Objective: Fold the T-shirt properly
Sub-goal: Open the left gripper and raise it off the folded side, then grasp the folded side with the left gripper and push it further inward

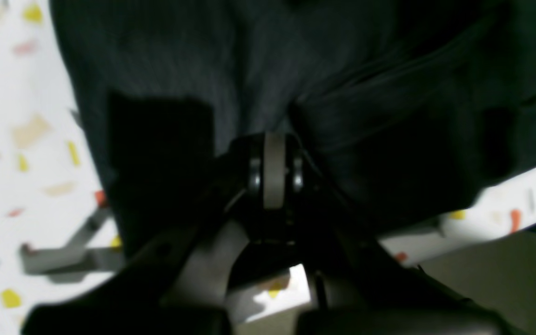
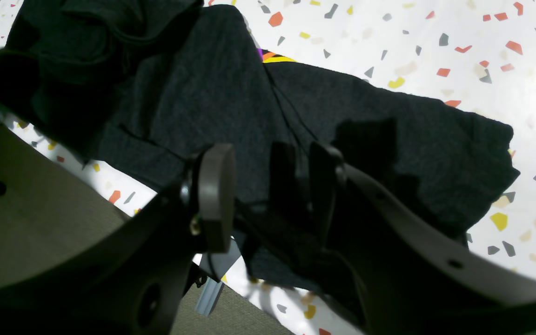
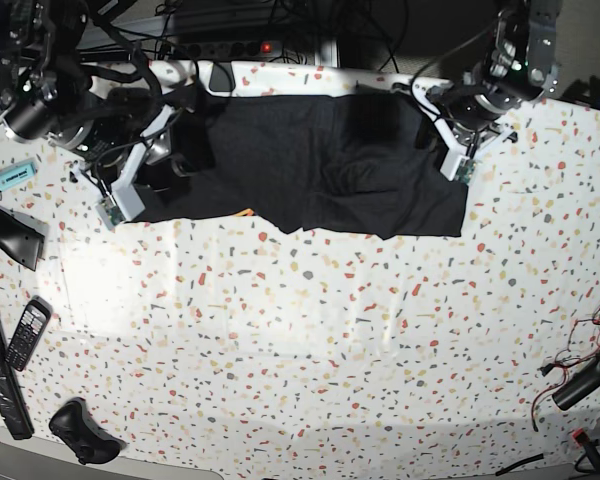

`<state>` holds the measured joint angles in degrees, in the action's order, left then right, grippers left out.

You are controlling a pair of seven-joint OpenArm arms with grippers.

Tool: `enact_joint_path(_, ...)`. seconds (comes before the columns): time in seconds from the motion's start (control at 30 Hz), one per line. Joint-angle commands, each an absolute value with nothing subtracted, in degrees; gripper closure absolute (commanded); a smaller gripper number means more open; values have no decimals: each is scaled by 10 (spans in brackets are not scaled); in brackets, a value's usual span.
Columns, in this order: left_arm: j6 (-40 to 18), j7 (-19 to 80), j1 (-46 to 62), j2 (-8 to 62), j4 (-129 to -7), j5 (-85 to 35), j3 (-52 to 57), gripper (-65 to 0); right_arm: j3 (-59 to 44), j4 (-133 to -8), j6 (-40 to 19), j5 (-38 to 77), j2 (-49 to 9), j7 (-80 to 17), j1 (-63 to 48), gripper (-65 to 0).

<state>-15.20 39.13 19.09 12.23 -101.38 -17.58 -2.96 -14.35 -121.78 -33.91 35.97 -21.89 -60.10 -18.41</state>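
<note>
The black T-shirt (image 3: pixel 310 170) lies spread along the far edge of the table, plain side up, with loose folds in its right half. A sliver of coloured print (image 2: pixel 272 58) peeks out from under a fold. My left gripper (image 1: pixel 275 144) is at the shirt's far right corner (image 3: pixel 425 112), jaws together with black fabric (image 1: pixel 249 70) bunched at the tips. My right gripper (image 2: pixel 268 186) is at the shirt's left end (image 3: pixel 180 150), jaws apart, high over the fabric (image 2: pixel 203 93) near its edge.
The table's far edge runs just behind the shirt, with floor (image 2: pixel 40 223) beyond it. A teal marker (image 3: pixel 10 177), a phone (image 3: pixel 25 335) and dark tools (image 3: pixel 80 430) lie at the left. Cables (image 3: pixel 580 380) lie at the right edge.
</note>
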Motion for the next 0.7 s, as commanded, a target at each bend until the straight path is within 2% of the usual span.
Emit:
enact_joint_path(0.0,-152,380,178,124,-1013,-181,-32,0,-147,-1229,-341,364,-224,-592,-180,-254)
enact_joint_path(0.13,-153,381,168,122,-1001,-186,-35,0,-147,-1229,-341,364,-224,-592,-179,-254)
enact_joint_path(0.33,-206,397,168,122,-1001,-236,-50,0,-147,-1229,-341,364,-224,-591,-179,-254)
enact_joint_path(0.67,-206,391,166,122,-1052,-234,-184,0,-147,-1229,-341,363,-224,-590,-179,-254)
